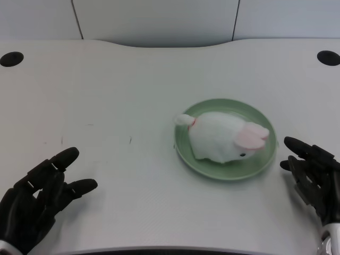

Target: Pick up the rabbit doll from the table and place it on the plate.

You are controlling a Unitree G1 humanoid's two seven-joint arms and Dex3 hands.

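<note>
The white rabbit doll [223,137] lies on the green plate [226,171], its pink ears toward the right and its tail over the plate's left rim. The left hand [40,199] hovers over the near left of the white desk [117,95], fingers spread and holding nothing, well apart from the plate.

I'm looking at what reads as an office or lab. The white bench [122,106] has a curved cutout and two black cable grommets [11,58], with pale partition panels [154,18] behind.
</note>
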